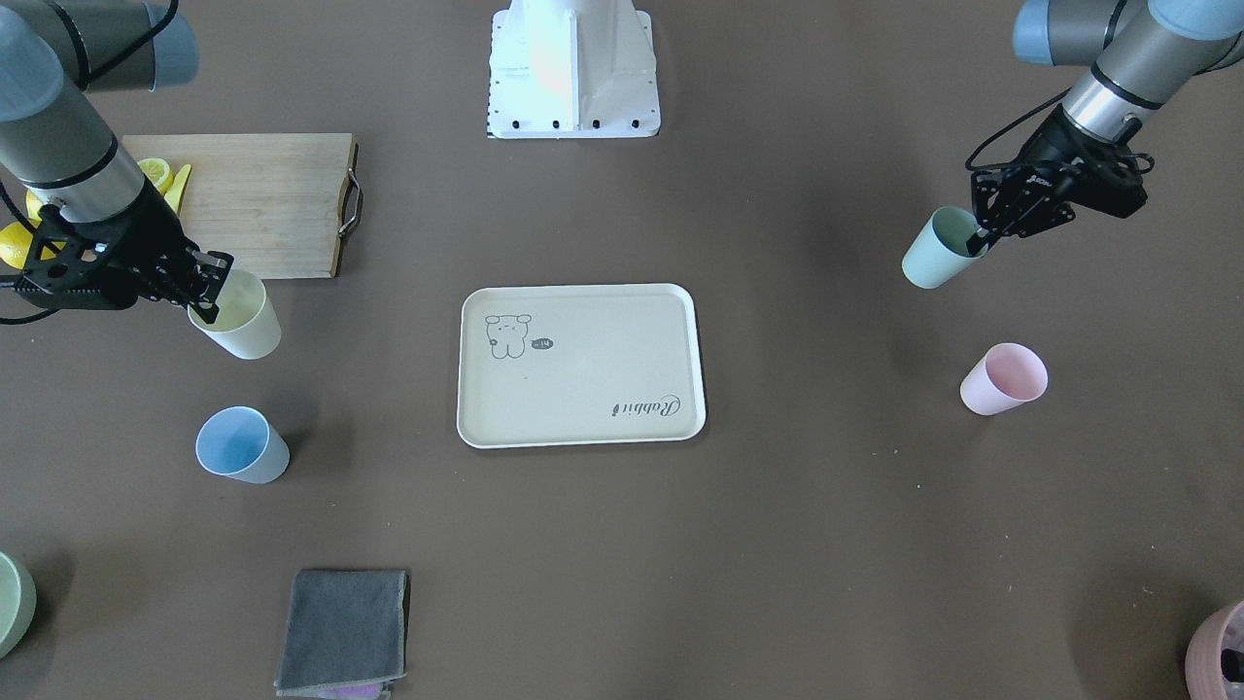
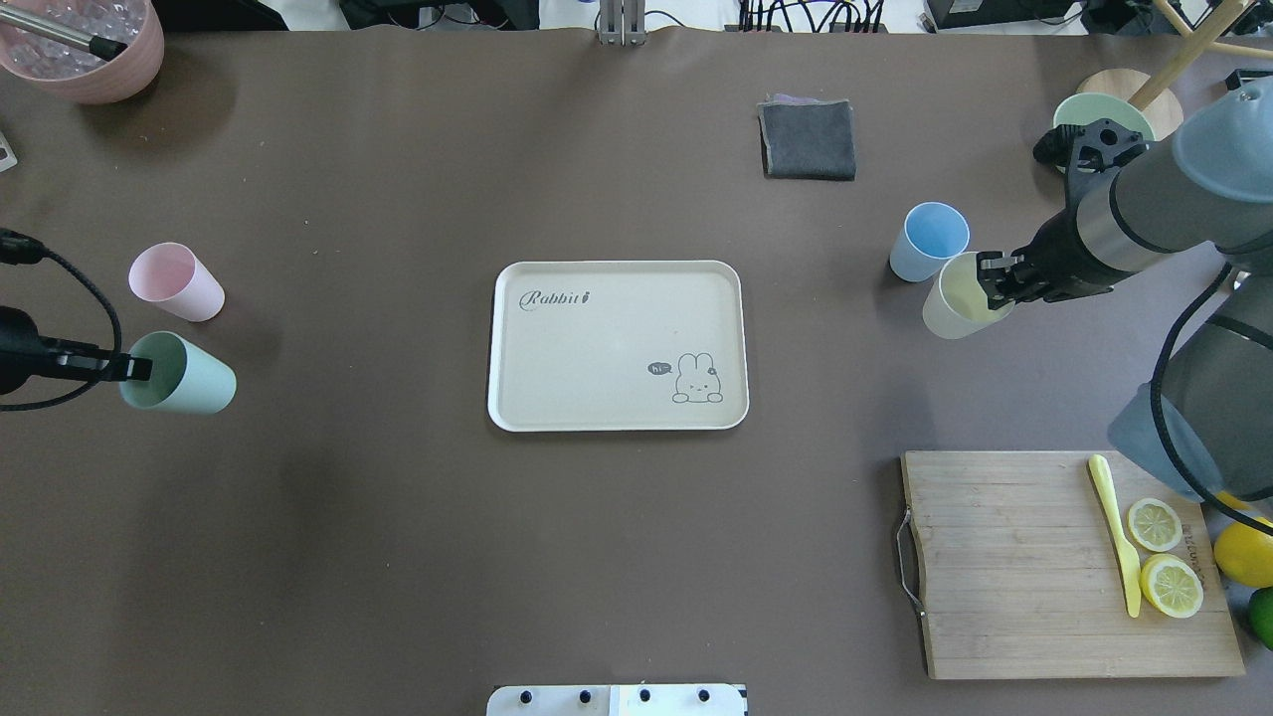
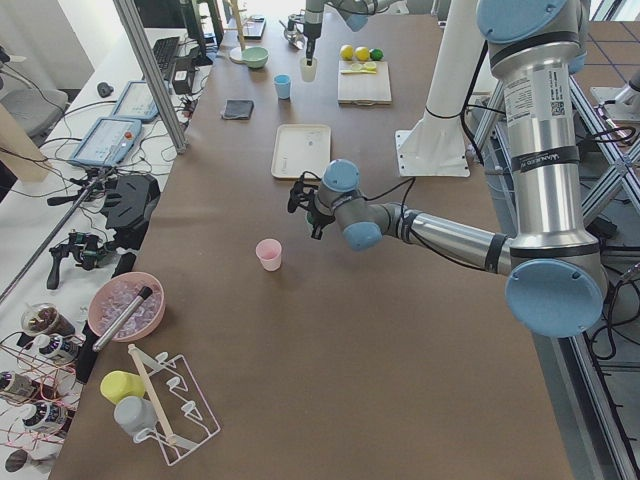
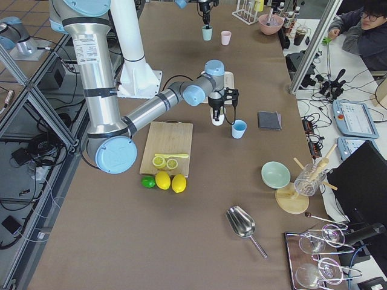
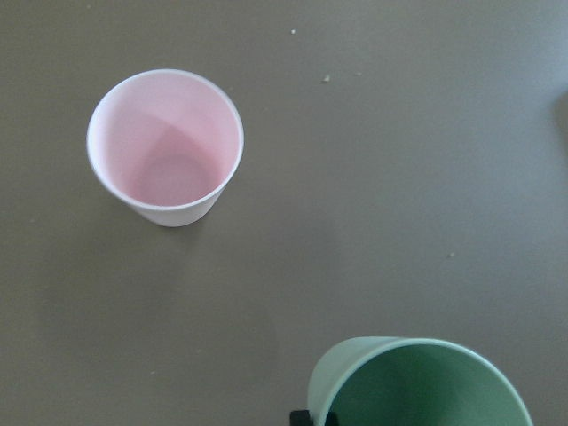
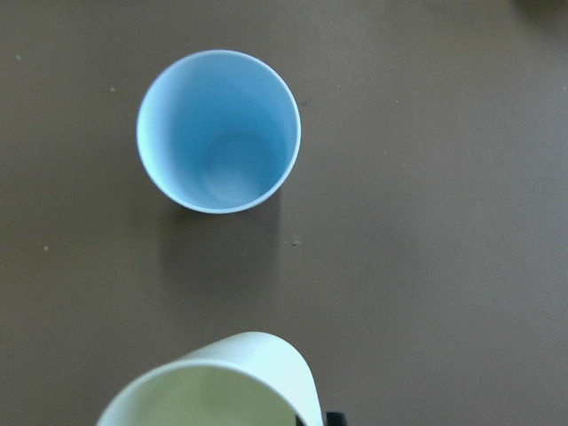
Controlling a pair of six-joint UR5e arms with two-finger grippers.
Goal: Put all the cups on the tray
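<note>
The cream tray [image 1: 603,389] [image 2: 597,338] lies bare at the table's middle. My left gripper [image 1: 977,238] [image 2: 139,370] is shut on the rim of the mint green cup [image 1: 931,258] [image 2: 187,376] [image 5: 426,386], which it holds tilted, well above the table. The pink cup [image 1: 1006,377] [image 2: 174,280] [image 5: 166,146] stands upright close by. My right gripper [image 1: 206,292] [image 2: 990,283] is shut on the rim of the pale yellow cup [image 1: 243,323] [image 2: 953,306] [image 6: 213,386]. The light blue cup [image 1: 241,445] [image 2: 930,239] [image 6: 218,131] stands upright right beside it.
A wooden cutting board [image 1: 262,199] [image 2: 1004,557] with lemon slices and a yellow knife lies near my right arm. A grey cloth [image 1: 342,630] [image 2: 808,137], a pale green bowl [image 1: 12,603] and a mauve pot [image 1: 1215,651] [image 2: 90,60] sit along the far edge.
</note>
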